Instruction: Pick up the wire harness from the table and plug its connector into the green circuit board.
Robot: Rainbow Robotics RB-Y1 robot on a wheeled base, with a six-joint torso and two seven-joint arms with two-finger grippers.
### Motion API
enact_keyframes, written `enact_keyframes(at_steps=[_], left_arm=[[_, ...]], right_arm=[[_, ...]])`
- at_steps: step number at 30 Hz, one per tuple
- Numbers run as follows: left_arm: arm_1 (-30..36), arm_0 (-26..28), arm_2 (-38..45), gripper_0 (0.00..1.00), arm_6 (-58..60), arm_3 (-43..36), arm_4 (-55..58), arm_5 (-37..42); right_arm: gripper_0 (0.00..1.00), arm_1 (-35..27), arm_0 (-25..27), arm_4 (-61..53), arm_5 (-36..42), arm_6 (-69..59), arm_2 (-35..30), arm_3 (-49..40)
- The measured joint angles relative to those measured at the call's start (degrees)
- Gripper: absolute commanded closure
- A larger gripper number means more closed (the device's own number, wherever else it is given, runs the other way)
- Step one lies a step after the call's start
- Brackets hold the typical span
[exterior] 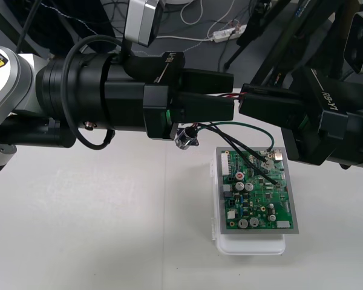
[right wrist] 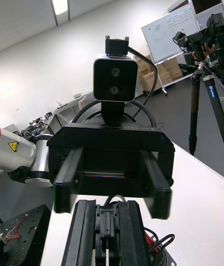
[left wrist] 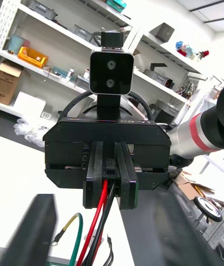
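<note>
- The right gripper (exterior: 245,103) has its fingers (left wrist: 95,172) pressed together, pinching the small black plug (left wrist: 108,171) of the wire harness (left wrist: 99,205) at their tips
- Red and black wires run out from between those fingers, and a green wire (left wrist: 80,233) with a ring end hangs loose just beside them
- The left gripper (exterior: 232,95) faces the right one tip to tip; its fingers (right wrist: 67,177) are spread wide and hold nothing
- The tips of the right fingers and the plug sit at the mouth of the gap between the left fingers, with the wires passing through that gap
- The round metal socket (exterior: 186,138) dangles just under the left fingers, lifted clear of the counter (exterior: 109,229)
- The green circuit board (exterior: 257,190) lies flat on its white base (exterior: 251,244) on the counter, below the meeting fingertips and a little toward the right fingers' side
- The plug is up between the right fingers, apart from the board
- Loops of black and green wire sag from the fingers over the board's far edge; whether they touch it cannot be told
</note>
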Motion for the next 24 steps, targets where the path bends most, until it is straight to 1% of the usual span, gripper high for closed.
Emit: enact_keyframes(at_steps=[19, 23, 24], left_arm=[[-0.02, -1.36, -0.03, 0.55, 0.0, 0.01, -1.98, 0.0], [-0.02, -1.36, -0.03, 0.59, 0.0, 0.01, -1.98, 0.0], [-0.02, -1.36, -0.03, 0.62, 0.0, 0.01, -1.98, 0.0]], right_arm=[[1.0, 0.0, 0.0, 0.0, 0.0, 0.0, 0.0, 0.0], [1.0, 0.0, 0.0, 0.0, 0.0, 0.0, 0.0, 0.0], [1.0, 0.0, 0.0, 0.0, 0.0, 0.0, 0.0, 0.0]])
